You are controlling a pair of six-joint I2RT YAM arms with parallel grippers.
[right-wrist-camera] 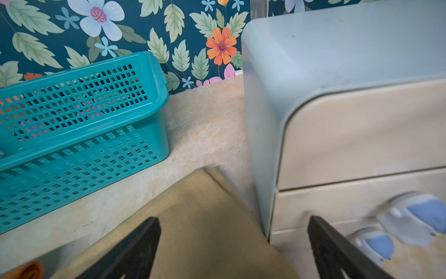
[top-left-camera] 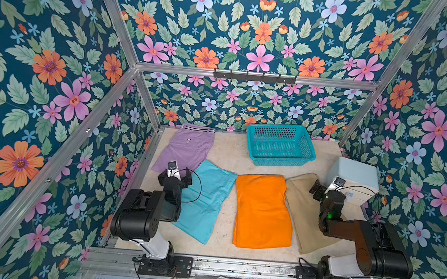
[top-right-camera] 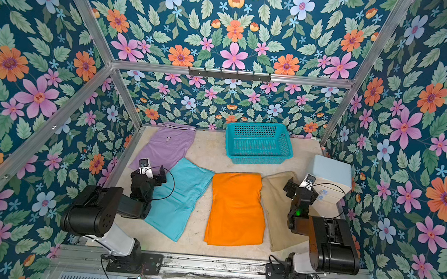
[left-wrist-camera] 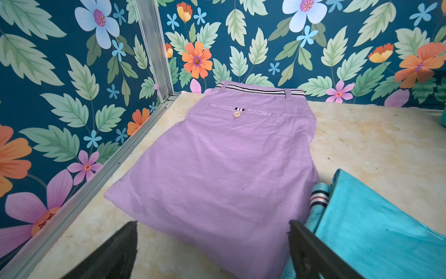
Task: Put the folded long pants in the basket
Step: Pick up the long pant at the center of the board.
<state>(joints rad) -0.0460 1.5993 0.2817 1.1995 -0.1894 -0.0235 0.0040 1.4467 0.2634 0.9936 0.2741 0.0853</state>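
Four folded long pants lie flat on the table: lilac [top-left-camera: 185,148] [left-wrist-camera: 224,164] at the back left, turquoise [top-left-camera: 206,199] [left-wrist-camera: 376,229], orange [top-left-camera: 261,209] and khaki [top-left-camera: 302,207] [right-wrist-camera: 205,217] in a row in front. The teal mesh basket [top-left-camera: 281,161] [right-wrist-camera: 72,116] stands empty at the back, right of the lilac pair. My left gripper [top-left-camera: 176,176] [left-wrist-camera: 212,224] hangs open over the near edge of the lilac pair, holding nothing. My right gripper [top-left-camera: 327,189] [right-wrist-camera: 233,219] is open above the far corner of the khaki pair, beside the drawer box.
A pale-blue drawer box [top-left-camera: 354,179] [right-wrist-camera: 337,96] with cream drawer fronts stands at the right edge, close to the right gripper. Floral walls and aluminium frame posts [left-wrist-camera: 154,48] enclose the table on three sides. Bare tabletop [top-left-camera: 229,154] lies between the lilac pants and the basket.
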